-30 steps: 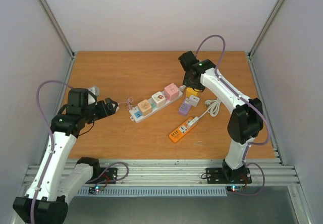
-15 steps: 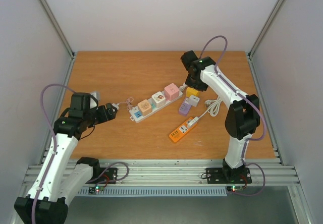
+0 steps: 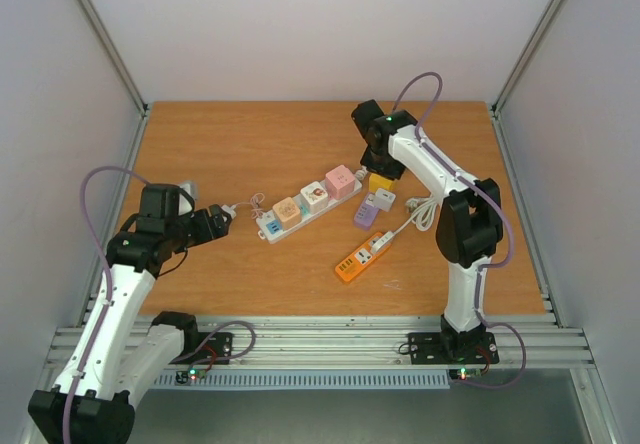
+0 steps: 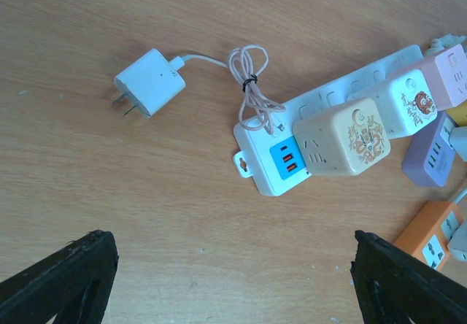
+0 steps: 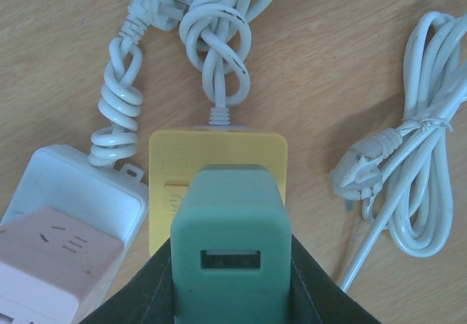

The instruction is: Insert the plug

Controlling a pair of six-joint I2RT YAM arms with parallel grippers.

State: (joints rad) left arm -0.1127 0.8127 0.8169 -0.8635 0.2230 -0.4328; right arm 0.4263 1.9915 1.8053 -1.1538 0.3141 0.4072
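Green plug (image 5: 230, 244) is clamped in the right gripper (image 5: 232, 295) directly over the yellow socket block (image 5: 219, 152), seating cannot be confirmed, so pressing in is judged outstanding; left gripper (image 4: 230, 265) is spread wide, empty.

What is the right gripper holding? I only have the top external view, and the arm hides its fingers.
Observer: The right wrist camera shows the right gripper shut on a green USB adapter, its USB port facing the camera.
Operator: Where is it relative to a socket?
Observer: It sits directly over the yellow socket cube. Whether its prongs are seated is hidden.
Operator: And the left gripper?
Observer: The left wrist camera shows the left gripper open and empty. The white charger lies loose beyond it, prongs exposed.
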